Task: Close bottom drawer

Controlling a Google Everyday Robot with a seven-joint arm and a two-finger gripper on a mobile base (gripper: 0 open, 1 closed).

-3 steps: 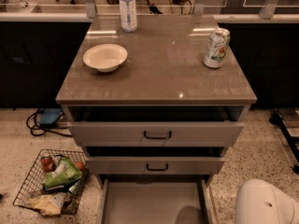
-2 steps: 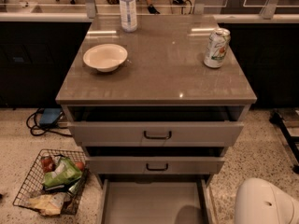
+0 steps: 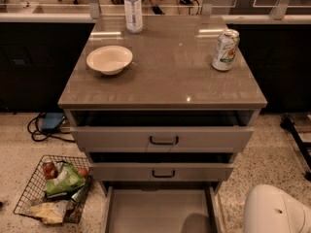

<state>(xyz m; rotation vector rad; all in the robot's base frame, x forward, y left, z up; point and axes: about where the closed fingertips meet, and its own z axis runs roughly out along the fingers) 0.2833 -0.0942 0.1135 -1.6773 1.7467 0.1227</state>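
Observation:
The bottom drawer point(image 3: 160, 210) is pulled far out of the grey-beige cabinet. Its plain grey tray runs down past the lower edge of the view, so its front and handle are out of view. The two drawers above stand slightly open: the top drawer point(image 3: 163, 140) and the middle drawer point(image 3: 163, 173), each with a small black bar handle. My gripper is not in view. Only a white rounded part of my arm point(image 3: 277, 210) shows at the bottom right, beside the open drawer.
On the cabinet top point(image 3: 165, 76) stand a white bowl point(image 3: 109, 58), a clear bottle point(image 3: 133, 8) and a drinks can point(image 3: 225, 49). A wire basket point(image 3: 53, 188) with packets sits on the speckled floor at the left. Cables point(image 3: 43, 127) lie behind it.

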